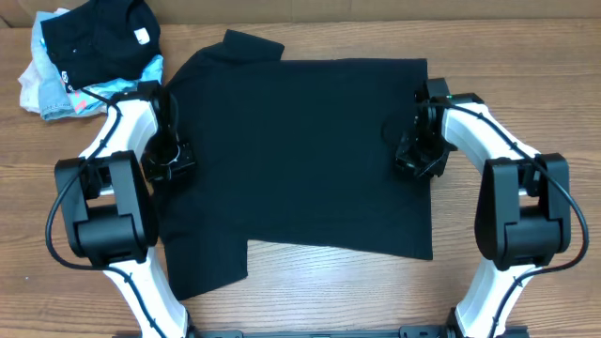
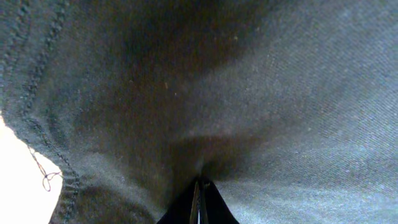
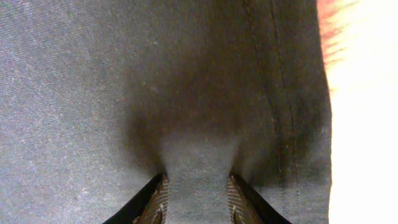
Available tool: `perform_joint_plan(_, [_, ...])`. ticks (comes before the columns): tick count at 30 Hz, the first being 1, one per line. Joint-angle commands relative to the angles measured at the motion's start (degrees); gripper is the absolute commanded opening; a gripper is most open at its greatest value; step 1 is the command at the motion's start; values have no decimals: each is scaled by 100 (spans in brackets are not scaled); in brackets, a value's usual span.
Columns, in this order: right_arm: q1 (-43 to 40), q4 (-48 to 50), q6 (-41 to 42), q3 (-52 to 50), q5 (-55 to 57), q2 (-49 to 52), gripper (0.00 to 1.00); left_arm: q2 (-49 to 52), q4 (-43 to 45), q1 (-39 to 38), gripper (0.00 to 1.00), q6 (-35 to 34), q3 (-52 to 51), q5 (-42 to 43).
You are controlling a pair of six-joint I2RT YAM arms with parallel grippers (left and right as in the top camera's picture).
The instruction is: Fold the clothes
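Where the task's thing lies: black T-shirt (image 1: 300,150) spread flat across the middle of the wooden table (image 1: 535,66), between the two arms; one sleeve (image 1: 252,47) points to the far edge; the near-left part hangs lower than the rest of the near edge
Left gripper (image 1: 173,160): down on the shirt's left edge; in the left wrist view (image 2: 200,202) its fingers are pressed together, and a crease of fabric runs up to their tips, so they pinch thin cloth
Left wrist surroundings: dark weave fills the view; stitched hem (image 2: 37,124) curves down the left side; loose thread (image 2: 43,177) hangs off it over pale table surface
Right gripper (image 1: 420,155): down on the shirt's right edge; in the right wrist view (image 3: 198,199) the ribbed fingers (image 3: 155,200) stand apart over the cloth; they are still closing and don't pinch it yet
Right wrist surroundings: double-stitched hem (image 3: 280,93) runs just right of the fingers; bright table beyond it
Far-left corner: folded black garment (image 1: 99,38) with a small white label (image 1: 141,36), on top of a light-blue garment (image 1: 42,42) and a pale garment (image 1: 38,92); the pile is just beside the spread shirt; whether they touch, I cannot tell
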Motion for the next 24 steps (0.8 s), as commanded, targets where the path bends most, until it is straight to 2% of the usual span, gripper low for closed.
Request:
perform_joint_plan(1, [-7,-13,426,-540,-39,256,33,208,487,37,4,-81,-511,-153])
perform_joint_plan(2, [-13,20,494,-603,-42,256,31,208,614,37,4,-79,-632,-140])
perform_joint_plan(5, [-149,35,699,-682,-33,256,19,210,822,37,14,-76,-942,-9])
perform_joint_plan(9, [-573,85,739,-658,-11,256,11,208,704,37,6,-72,-1060,393])
perform_joint_plan(10, [-702,98,739,-636,11,256,7,205,660,37,6,-72,-1060,487])
perform_joint_plan(12, [-1001,92,741,-540,7,256,4,205,590,31,9,-72,-1058,623])
perform_joint_plan(14, [-1248,83,737,-402,9,256,4,205,557,22,19,-55,-1058,708])
perform_joint_plan(16, [-1475,61,717,-210,9,256,4,205,564,15,35,-20,-1058,852])
perform_joint_plan(17, [-1563,59,715,-116,11,256,4,205,575,15,48,50,-1058,933])
perform_joint_plan(18, [-1641,50,713,-20,9,256,4,205,586,15,56,144,-1058,1056])
perform_joint_plan(20, [-1781,-39,669,216,9,256,4,205,592,15,52,212,-1032,1189])
perform_joint_plan(24, [-1902,-433,452,809,7,256,4,168,280,15,36,302,-713,1193])
